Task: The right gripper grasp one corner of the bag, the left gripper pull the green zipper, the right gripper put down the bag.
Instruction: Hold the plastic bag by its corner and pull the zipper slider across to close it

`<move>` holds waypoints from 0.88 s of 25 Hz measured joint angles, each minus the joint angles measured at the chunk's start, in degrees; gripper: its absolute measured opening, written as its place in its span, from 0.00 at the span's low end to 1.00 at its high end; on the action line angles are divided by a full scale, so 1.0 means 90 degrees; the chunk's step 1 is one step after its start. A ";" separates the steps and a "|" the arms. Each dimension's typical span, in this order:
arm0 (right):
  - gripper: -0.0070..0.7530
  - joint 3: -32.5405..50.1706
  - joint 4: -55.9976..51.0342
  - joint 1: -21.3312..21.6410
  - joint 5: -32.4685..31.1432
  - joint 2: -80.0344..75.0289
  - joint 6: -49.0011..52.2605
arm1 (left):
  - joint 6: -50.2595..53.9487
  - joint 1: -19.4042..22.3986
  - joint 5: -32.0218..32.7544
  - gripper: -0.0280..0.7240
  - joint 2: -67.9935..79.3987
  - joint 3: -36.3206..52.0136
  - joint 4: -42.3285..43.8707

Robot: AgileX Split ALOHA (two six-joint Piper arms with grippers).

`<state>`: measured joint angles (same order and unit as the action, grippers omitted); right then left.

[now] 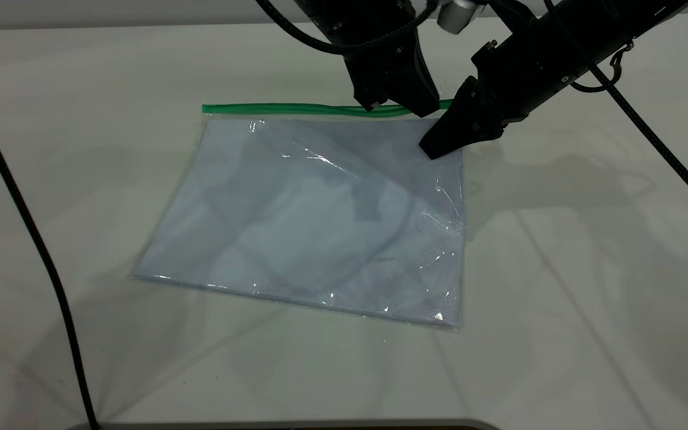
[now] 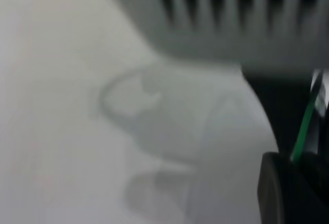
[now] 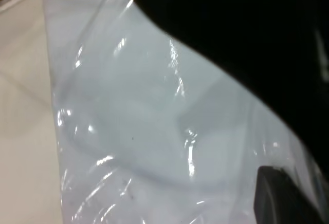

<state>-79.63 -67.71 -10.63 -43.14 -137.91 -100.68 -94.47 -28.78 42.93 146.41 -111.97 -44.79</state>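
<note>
From the exterior view I have the bag (image 1: 314, 215) over the bench (image 1: 559, 298), its green zipper (image 1: 296, 108) running along the raised far edge at twelve o'clock. My right end effector (image 1: 439, 143) comes in from about two o'clock and has its pointed fingers pressed together on the corner (image 1: 448, 128) of the bag where the strip meets the crinkled short side; I judge it is pinching that corner, with the corner lifted off the bench. My left end effector (image 1: 395, 104) sits straight on the green strip just beside that corner, its short wedge jaws straddling the strip, and it appears closed on it. The left wrist view gives me little: a dark jaw at about five o'clock with the green zipper (image 2: 306, 126) rising out of it, which fits a grip on the strip, and blurred bench beyond. The right wrist view shows the shiny wrinkled plastic of the bag (image 3: 133, 131) filling the frame and a dark fingertip low at five o'clock; the contact itself is hidden. As I read it, the corner grasp is done and the zipper is gripped near its right end; the pull towards nine o'clock and setting the bag down remain.
</note>
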 joint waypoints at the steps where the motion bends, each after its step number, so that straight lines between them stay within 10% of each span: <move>1: 0.05 0.0000 -0.0036 0.0041 -0.0034 0.0007 0.0021 | 0.0000 0.0026 0.0016 0.12 0.0003 0.0000 -0.0006; 22: 0.05 0.0000 -0.0197 0.1012 -0.0471 0.0039 0.0146 | 0.0775 0.0717 0.0299 0.13 0.0003 -0.0005 0.1102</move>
<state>-79.63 -69.48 -1.52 -47.37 -137.56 -99.37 -87.49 -22.33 45.62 146.43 -112.01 -34.87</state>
